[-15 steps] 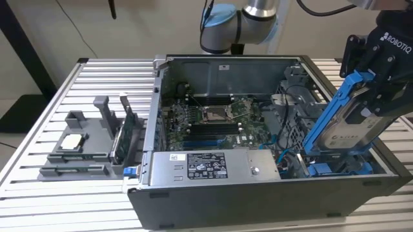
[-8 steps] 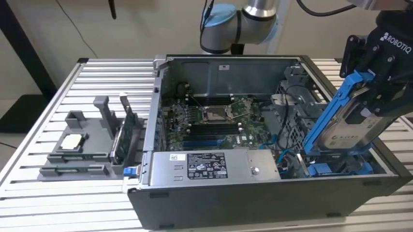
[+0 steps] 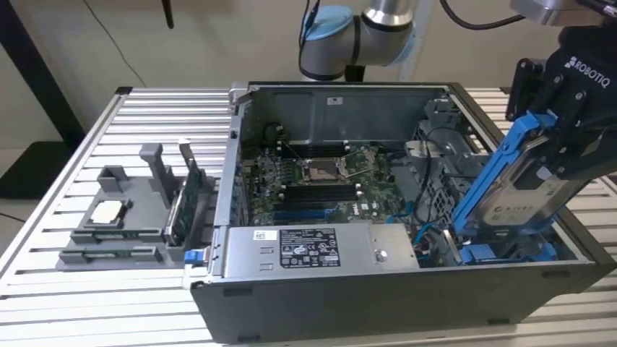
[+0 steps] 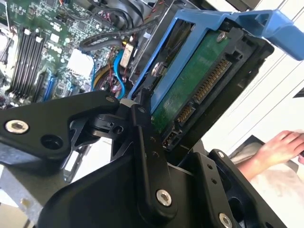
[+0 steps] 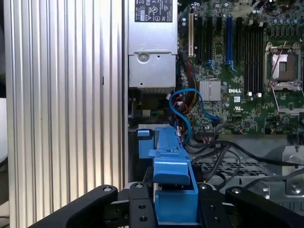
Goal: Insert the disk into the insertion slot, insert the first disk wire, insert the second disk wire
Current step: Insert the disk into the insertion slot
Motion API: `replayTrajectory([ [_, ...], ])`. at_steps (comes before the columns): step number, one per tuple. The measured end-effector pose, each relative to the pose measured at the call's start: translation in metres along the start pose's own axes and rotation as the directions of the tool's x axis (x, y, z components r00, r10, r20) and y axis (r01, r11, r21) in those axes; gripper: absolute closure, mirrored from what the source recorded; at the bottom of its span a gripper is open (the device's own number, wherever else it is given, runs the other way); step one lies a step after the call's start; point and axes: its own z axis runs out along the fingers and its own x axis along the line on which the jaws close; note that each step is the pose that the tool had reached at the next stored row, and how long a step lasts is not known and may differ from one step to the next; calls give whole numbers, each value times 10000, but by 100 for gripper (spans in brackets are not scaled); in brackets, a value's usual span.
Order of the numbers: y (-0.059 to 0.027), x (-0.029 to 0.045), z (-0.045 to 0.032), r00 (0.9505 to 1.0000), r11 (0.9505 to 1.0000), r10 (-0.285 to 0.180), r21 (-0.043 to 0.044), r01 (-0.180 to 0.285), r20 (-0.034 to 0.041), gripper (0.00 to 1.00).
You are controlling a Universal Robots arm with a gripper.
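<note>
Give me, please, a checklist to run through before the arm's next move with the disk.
1. Grip on the disk: the jaws are closed on it; ok.
2. Disk seated in the insertion slot: it stands tilted, mostly above the case; not ok.
3. Disk's lower end lined up with the slot: cannot tell.
4. Blue cable clear of the slot: it runs close beside the disk in the first wrist view; cannot tell.
5. Person's hand clear of the arm: it lies beyond the disk in the second wrist view; cannot tell.
</note>
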Motion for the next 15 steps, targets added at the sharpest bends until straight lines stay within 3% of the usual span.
replayTrajectory([
  [15,-48,6,190,10000,10000,-15,2,15,-3,67],
])
